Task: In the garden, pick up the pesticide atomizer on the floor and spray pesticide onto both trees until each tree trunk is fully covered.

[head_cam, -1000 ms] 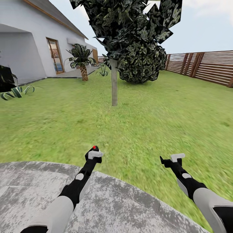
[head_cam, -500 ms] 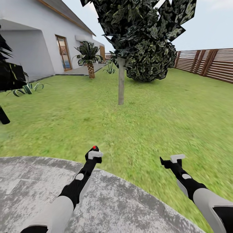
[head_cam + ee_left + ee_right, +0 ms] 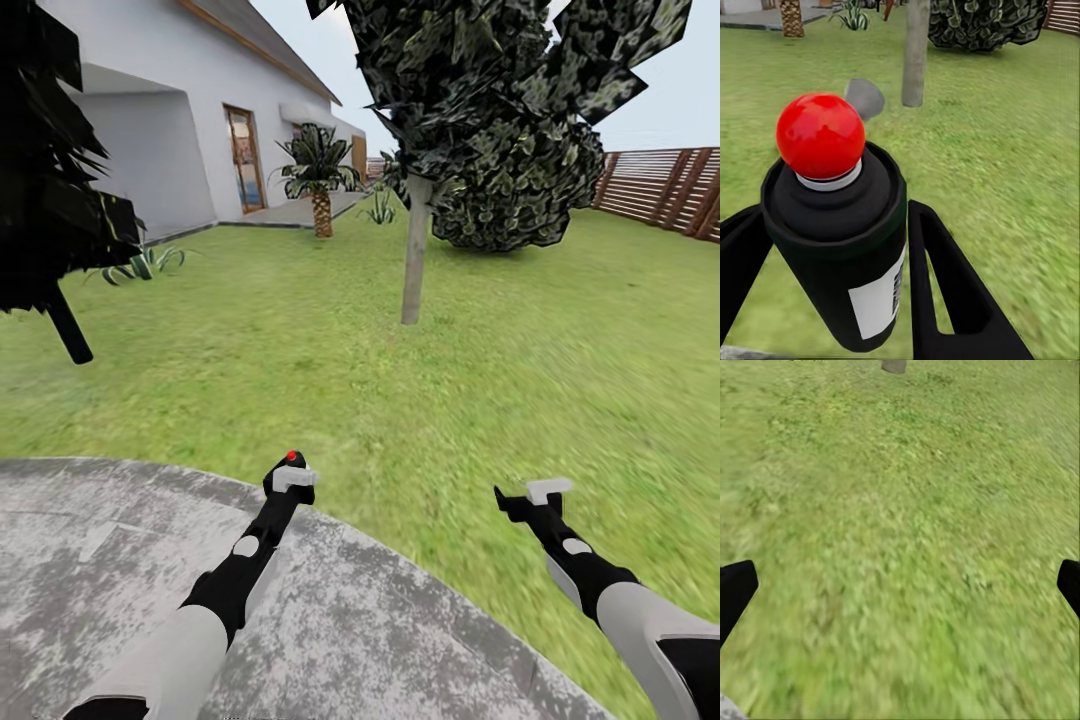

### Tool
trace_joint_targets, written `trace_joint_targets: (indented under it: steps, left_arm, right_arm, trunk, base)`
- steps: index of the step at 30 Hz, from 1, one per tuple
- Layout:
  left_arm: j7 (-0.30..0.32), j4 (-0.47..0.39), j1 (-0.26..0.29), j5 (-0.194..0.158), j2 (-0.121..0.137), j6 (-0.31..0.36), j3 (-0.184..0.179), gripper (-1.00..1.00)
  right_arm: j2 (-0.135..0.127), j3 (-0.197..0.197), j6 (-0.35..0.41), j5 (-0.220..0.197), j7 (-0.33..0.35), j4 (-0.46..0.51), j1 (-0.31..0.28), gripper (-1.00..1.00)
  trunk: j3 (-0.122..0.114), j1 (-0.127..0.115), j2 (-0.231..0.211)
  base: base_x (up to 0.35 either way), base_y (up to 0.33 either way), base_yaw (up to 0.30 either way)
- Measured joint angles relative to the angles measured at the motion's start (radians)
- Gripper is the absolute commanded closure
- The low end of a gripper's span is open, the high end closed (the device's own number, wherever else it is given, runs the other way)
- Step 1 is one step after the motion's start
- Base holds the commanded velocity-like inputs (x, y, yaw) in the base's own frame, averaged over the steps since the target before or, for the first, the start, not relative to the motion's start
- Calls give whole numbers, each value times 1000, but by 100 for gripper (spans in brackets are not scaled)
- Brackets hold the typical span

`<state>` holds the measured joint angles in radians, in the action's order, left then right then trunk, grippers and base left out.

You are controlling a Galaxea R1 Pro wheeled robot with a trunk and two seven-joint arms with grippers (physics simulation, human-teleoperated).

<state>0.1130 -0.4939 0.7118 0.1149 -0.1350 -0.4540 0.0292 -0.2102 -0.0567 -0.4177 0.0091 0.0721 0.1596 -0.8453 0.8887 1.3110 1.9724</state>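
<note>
While the left gripper (image 3: 832,247) is clamping the pesticide atomizer (image 3: 836,225) and the right gripper (image 3: 900,585) is hanging wide open and empty, it's looking like the approach step, needing to close in on the tree trunk (image 3: 414,250).

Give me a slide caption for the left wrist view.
Left gripper holding the red-capped pesticide atomizer, facing a tree trunk across the lawn.

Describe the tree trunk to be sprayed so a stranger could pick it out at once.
Start at the white house; on the lawn to its right stands one tree trunk, straight ahead beyond the arms. It is a bare, straight grey-brown column, unlike the scaly palm by the house or the dark conifer.
</note>
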Motion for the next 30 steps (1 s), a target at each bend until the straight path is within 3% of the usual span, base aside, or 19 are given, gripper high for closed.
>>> trace_joint_targets:
  steps: [11, 21, 30]
  left_arm:
    - [0, 0, 0, 0, -1, 0, 0, 100]
    - [0, 0, 0, 0, -2, -2, 1, 100]
    - [0, 3, 0, 0, -2, -3, 2, 100]
  right_arm:
    - [3, -1, -1, 0, 0, 0, 0, -100]
    - [5, 0, -1, 0, 0, 0, 0, -100]
    - [5, 0, -1, 0, 0, 0, 0, -100]
  trunk:
    - [-26, -42, -77]
    - [-19, -42, -77]
    - [-19, -42, -77]
  base:
    - [0, 0, 270]
    - [-6, 0, 182]
    - [-293, 0, 5]
